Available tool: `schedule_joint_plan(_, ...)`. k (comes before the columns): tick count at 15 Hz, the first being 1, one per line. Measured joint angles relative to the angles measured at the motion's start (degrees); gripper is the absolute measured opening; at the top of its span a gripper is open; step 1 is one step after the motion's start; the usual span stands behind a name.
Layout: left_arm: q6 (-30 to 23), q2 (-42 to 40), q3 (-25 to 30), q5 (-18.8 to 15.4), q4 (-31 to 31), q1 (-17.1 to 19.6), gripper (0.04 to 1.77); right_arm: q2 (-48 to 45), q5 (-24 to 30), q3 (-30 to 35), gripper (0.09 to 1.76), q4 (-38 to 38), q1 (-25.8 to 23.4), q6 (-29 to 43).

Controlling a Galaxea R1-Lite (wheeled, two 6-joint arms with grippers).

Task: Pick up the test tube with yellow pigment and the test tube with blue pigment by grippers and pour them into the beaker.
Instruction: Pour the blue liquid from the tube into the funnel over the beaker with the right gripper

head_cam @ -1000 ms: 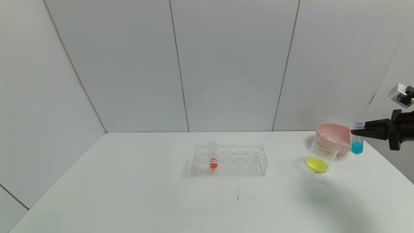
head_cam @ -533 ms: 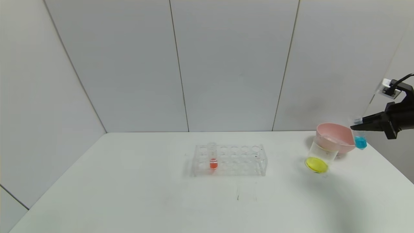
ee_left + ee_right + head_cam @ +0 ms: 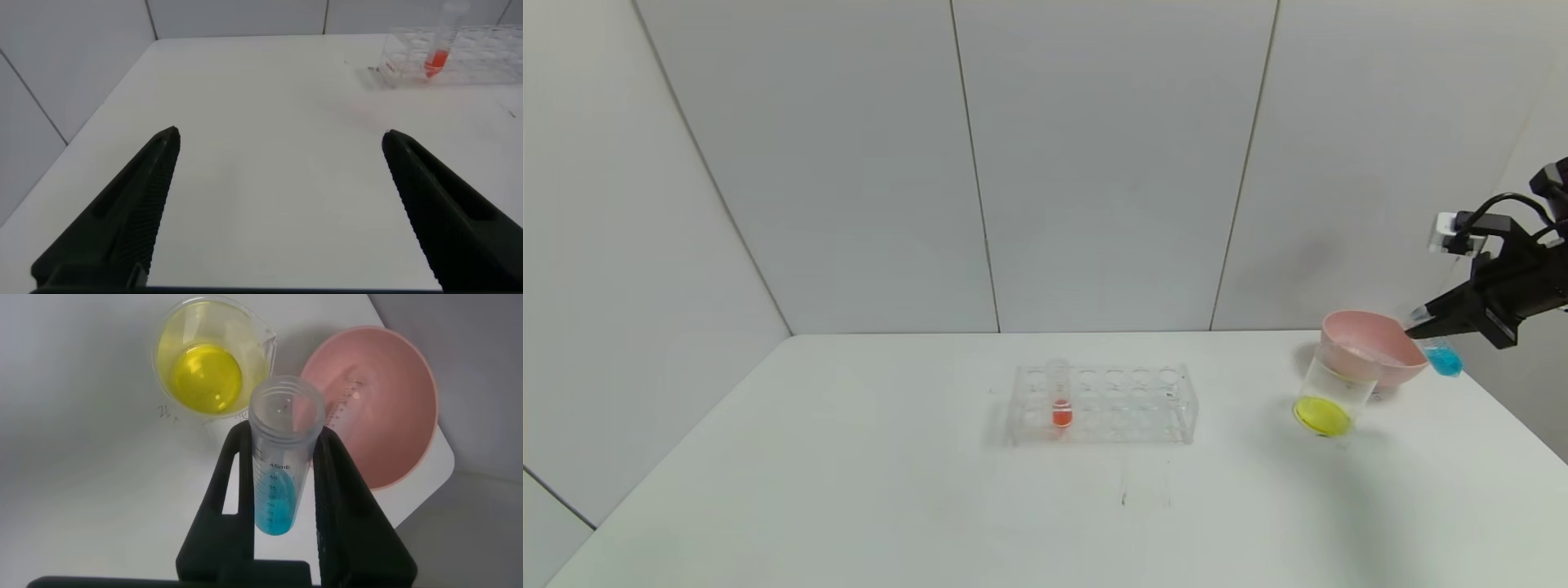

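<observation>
- Right gripper (image 3: 1421, 322), far right of the head view, clamped the tilted test tube with blue pigment (image 3: 1444, 357) beside the pink bowl (image 3: 1372, 343).
- Beaker (image 3: 1331, 396), lower right, held yellow liquid.
- Left gripper (image 3: 278, 163) stood open.

This looks like a small lab for testing. A plain white table (image 3: 866, 474) fills the lower part of the frame, with bare grey wall panels (image 3: 1094, 163) behind it. In the middle stands a clear rack (image 3: 1104, 404) with many holes, holding one tube of red-orange liquid (image 3: 1061, 400). At the right sits a clear cup (image 3: 1331, 396) with yellow liquid, beside a pink bowl (image 3: 1372, 347).
</observation>
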Motion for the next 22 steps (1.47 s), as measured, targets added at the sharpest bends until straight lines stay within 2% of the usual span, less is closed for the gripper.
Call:
schedule_joint_plan(5,0.0,0.0,0.0,0.0,0.0,0.0,1.76,1.3,-4.0,-0.5,0.49,0.4,2.9,-1.5)
schedule_joint_plan(9,0.0,0.0,0.0,0.0,0.0,0.0,1.76,1.2,-10.3,-0.5,0.49,2.1,4.3,-3.7)
schedule_joint_plan(12,0.0,0.0,0.0,0.0,0.0,0.0,1.76,1.2,-12.9,-0.5,0.49,2.2,5.9,-3.8)
schedule_joint_plan(22,0.0,0.0,0.0,0.0,0.0,0.0,1.76,1.6,-30.5,-0.5,0.49,2.5,12.8,-4.0)
